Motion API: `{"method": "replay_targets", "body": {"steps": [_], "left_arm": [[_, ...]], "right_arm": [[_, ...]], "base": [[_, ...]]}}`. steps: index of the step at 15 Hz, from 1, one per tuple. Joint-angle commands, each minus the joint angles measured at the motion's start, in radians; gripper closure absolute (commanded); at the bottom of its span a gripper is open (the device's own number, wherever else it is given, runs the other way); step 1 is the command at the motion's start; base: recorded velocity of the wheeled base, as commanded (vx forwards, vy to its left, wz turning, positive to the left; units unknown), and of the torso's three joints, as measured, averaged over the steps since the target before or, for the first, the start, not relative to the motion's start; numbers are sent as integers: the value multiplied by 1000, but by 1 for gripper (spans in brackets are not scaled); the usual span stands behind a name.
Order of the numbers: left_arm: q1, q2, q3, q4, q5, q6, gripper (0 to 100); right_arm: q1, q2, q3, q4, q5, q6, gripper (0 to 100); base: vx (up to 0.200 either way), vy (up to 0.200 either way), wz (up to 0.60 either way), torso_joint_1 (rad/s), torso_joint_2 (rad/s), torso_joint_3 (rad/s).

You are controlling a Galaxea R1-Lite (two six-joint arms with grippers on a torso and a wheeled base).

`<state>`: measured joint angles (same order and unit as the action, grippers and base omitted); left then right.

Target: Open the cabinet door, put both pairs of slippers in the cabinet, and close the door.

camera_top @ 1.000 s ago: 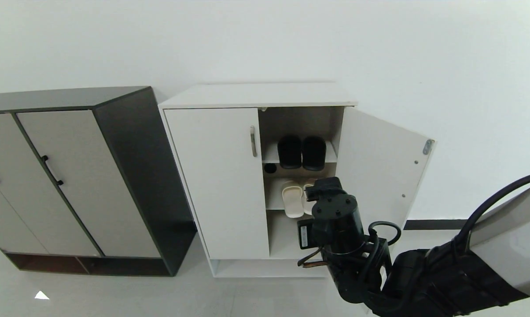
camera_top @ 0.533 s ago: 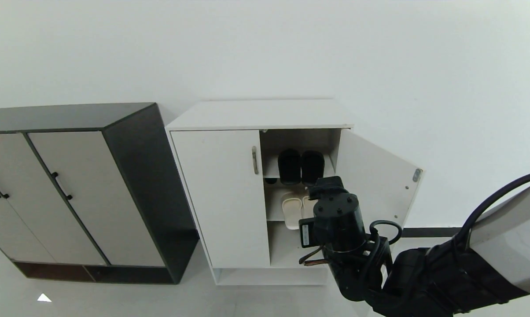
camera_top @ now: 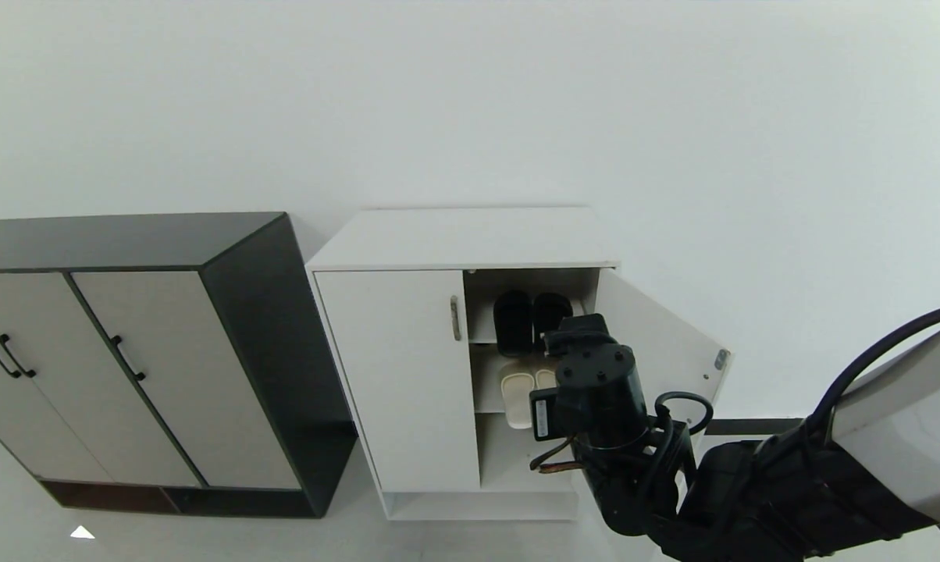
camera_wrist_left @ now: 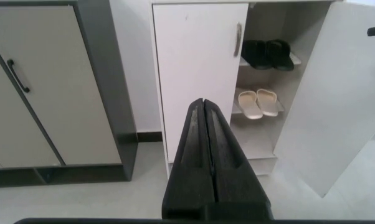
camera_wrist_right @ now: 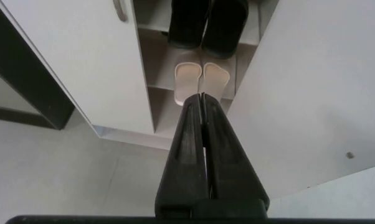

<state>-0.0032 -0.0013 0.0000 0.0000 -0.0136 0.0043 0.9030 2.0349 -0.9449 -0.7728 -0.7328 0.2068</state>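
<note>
- Presently the white cabinet stands with its right door swung open. Its left door is closed.
- Black slippers sit on the upper shelf and cream slippers on the shelf below, so both pairs are inside.
- Judgement: only closing the open door remains.
- Handling: the door looks like a stiff, flat, hinged panel, probably light and free-swinging. Its smooth face offers nothing to pinch. A push on the outer face near the free edge should give the best leverage.
- Right gripper: fingers pressed together, holding nothing. It hangs before the open compartment, beside the door's inner face but apart from it.
- Left gripper: fingers likewise together and empty. It is held well back from the cabinet, facing the closed door.
</note>
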Motion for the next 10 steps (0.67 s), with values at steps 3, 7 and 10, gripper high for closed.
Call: {"method": "replay_targets", "body": {"steps": [3,7,10], "left_arm": [[0,1,0,0,0,0,100],[0,1,0,0,0,0,100],[0,1,0,0,0,0,100]], "right_arm": [[-3,15,1,0,0,-1,100],[-4,15,3,-2,1,0,100],[-4,13,12,-2,3,0,100]], "base": [[0,0,0,246,-572,-320],[0,0,0,264,-586,-328],[0,0,0,194,-427,-230]]}}
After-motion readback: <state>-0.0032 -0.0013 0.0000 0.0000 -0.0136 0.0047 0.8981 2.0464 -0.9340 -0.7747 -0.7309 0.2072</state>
